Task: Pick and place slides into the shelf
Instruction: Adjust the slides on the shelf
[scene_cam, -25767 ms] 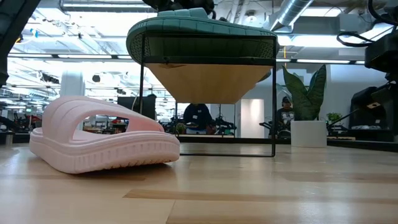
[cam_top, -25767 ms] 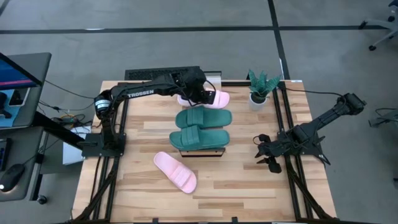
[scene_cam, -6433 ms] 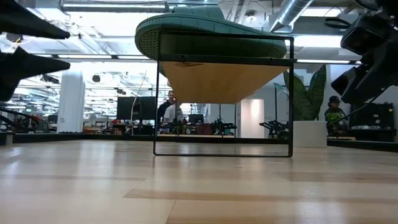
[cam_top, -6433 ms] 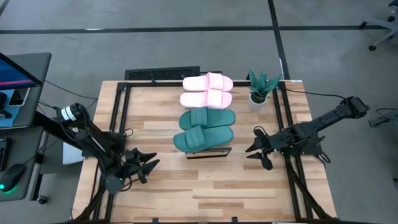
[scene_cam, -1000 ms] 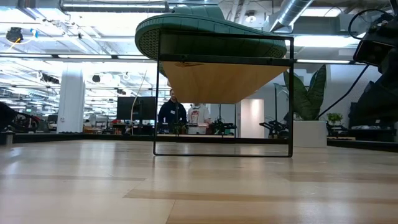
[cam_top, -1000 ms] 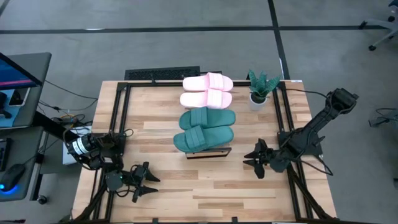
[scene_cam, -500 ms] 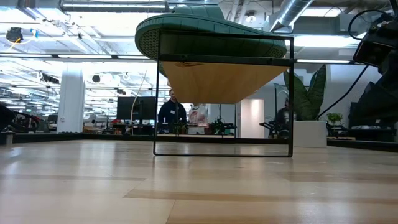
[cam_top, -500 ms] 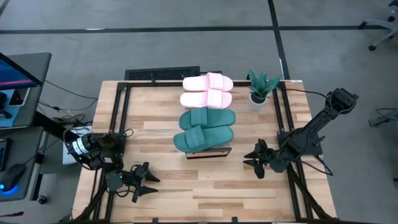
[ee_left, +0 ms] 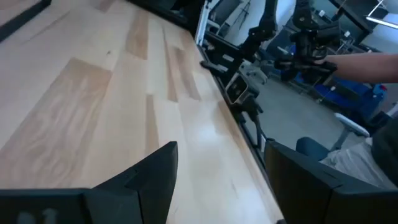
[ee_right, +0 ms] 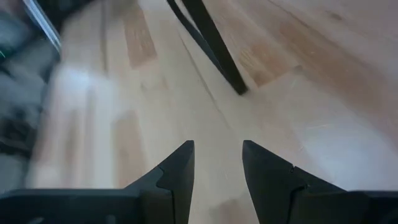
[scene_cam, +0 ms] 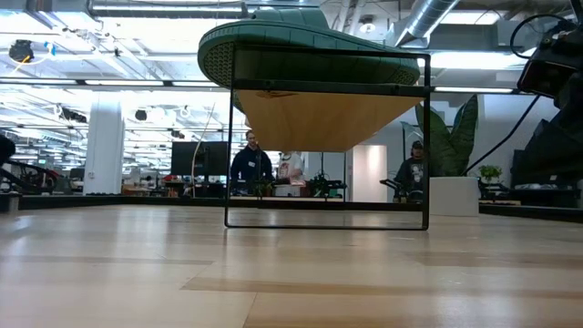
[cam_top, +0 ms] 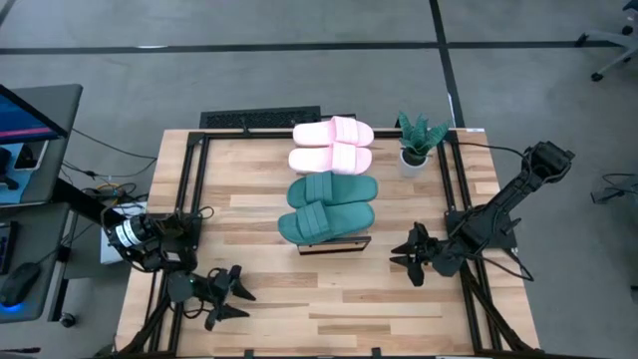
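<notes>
wood table (cam_top: 399, 309), slides (cam_top: 327, 189) between open pincers

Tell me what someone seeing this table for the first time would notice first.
Probably the four slides lined up on the shelf mid-table: two pink slides at the far end, two green slides nearer. Next, the left gripper near the front left edge and the right gripper to the shelf's right, both with open, empty fingers.
</notes>
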Available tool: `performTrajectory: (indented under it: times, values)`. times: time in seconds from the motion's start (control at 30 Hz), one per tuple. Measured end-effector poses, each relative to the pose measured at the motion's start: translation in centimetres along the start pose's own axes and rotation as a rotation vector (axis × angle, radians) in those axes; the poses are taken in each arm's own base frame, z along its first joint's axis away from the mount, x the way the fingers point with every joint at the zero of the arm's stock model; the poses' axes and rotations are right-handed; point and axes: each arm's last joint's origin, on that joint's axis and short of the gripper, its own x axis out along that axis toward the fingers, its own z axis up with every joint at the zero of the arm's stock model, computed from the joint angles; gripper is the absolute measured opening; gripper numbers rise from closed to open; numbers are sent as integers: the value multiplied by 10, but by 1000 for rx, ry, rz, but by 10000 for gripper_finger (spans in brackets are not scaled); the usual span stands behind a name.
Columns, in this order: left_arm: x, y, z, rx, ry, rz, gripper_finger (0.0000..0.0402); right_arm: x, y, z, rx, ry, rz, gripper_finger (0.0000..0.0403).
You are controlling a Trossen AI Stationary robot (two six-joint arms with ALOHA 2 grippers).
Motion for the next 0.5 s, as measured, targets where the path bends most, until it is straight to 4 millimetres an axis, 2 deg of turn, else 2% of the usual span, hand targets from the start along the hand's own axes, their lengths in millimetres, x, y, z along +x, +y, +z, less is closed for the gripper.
performTrajectory:
  times: [0.07,0.13,0.3,0.5]
  values:
    - [2,-3,2,10,-20,2,226,0,4,3,108,-23,37,129]
    - [4,-5,2,6,-36,10,226,0,7,6,145,-36,72,129]
    - [9,-11,4,-9,-93,52,226,-9,38,27,-12,-95,347,129]
    - [11,-12,5,-15,-134,97,226,-22,73,62,-93,-146,396,129]
